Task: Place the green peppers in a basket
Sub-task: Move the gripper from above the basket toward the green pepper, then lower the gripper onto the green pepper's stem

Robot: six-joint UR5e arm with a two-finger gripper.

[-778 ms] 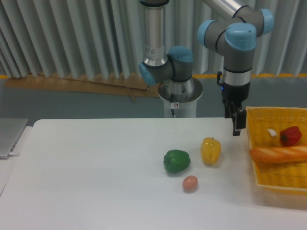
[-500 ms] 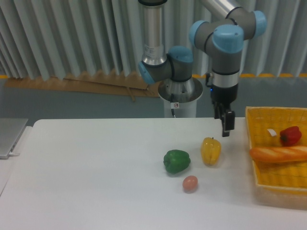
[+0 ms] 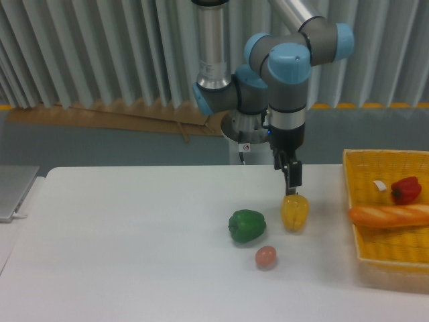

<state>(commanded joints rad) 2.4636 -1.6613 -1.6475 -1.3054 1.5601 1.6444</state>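
Note:
The green pepper [image 3: 247, 225] is glossy dark green and sits on the white table, left of a yellow pepper [image 3: 295, 212]. The yellow woven basket [image 3: 385, 252] stands at the right edge of the table. My gripper [image 3: 292, 182] hangs high above the table, in line with the yellow pepper's stem in this view, up and to the right of the green pepper, and holds nothing. It is seen edge-on, so the gap between its fingers does not show.
A red pepper [image 3: 406, 189] and a bread loaf [image 3: 390, 215] lie in the basket. A small brown egg [image 3: 266, 256] lies in front of the green pepper. A laptop [image 3: 13, 190] sits at the table's left edge. The arm's base [image 3: 251, 134] stands behind the table.
My gripper has moved left from beside the basket's far left corner to line up with the yellow pepper. The peppers, egg and basket have not moved.

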